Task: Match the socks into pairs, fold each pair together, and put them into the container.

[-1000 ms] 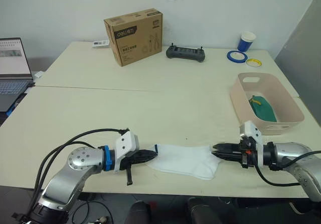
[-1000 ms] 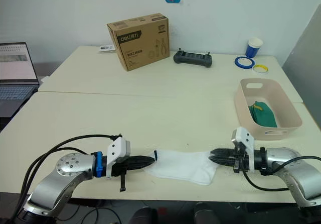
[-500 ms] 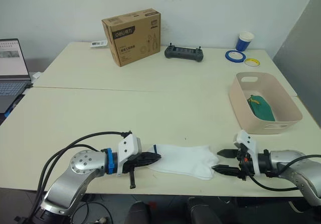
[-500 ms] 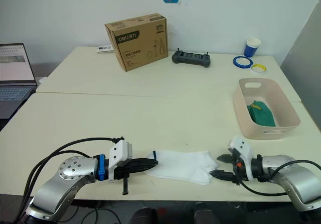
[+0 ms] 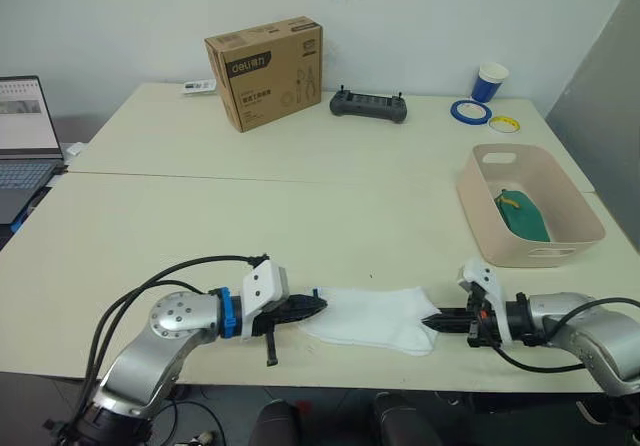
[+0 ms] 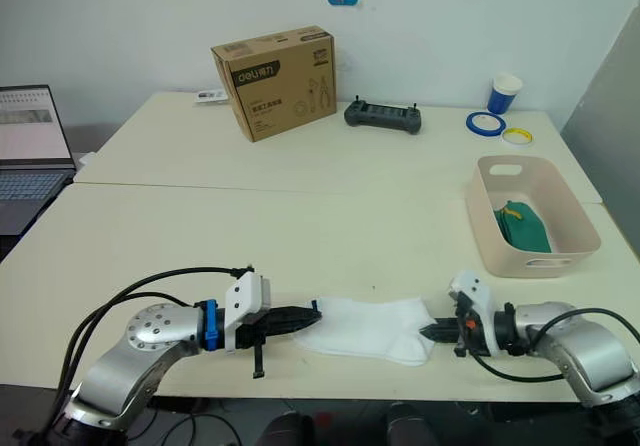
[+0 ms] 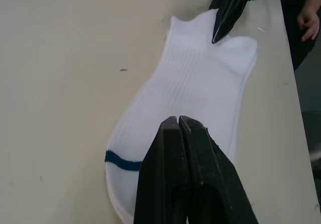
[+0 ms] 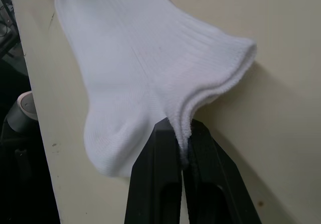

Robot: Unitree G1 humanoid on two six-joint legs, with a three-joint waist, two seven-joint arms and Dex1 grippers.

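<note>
ribbed white sock (image 5: 372, 319), seemingly doubled, pinched

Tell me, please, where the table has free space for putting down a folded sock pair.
Free: the wide middle between the cardboard box, the container and the white socks. Crowded: the near edge, where the right gripper holds them and the left gripper is over them.

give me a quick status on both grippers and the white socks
Left gripper shut, empty, over white socks at the toe end. Right gripper shut on the cuff. Green socks in tub. Path clear.
</note>
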